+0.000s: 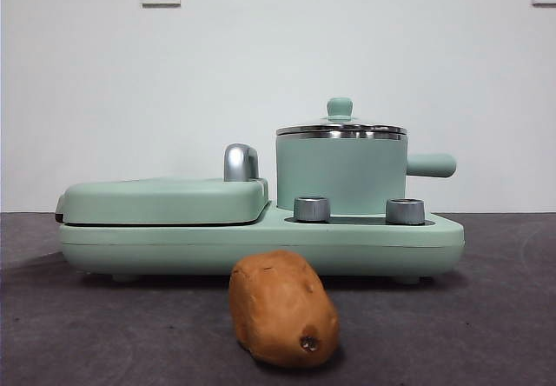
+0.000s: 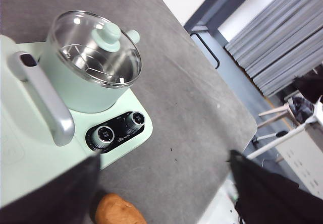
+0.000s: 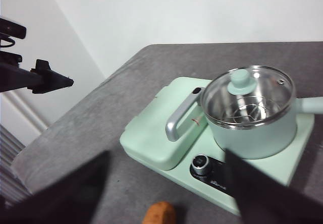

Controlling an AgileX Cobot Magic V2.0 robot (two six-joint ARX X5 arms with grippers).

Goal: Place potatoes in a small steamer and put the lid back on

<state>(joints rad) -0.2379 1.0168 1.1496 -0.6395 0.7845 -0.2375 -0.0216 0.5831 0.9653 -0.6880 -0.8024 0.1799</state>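
Orange-brown potato (image 2: 118,210) between left fingers (image 2: 55,193).

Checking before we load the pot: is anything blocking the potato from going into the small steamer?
Yes. The glass lid sits on the small steamer, covering its opening. The potato lies on the table in front of the appliance.

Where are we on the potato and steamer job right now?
Nothing looks done yet. The potato lies on the table in front of the appliance, and the glass lid is on the small steamer. Both the left gripper and right gripper are open, holding nothing. Left: lift the lid, load the potato, replace the lid.
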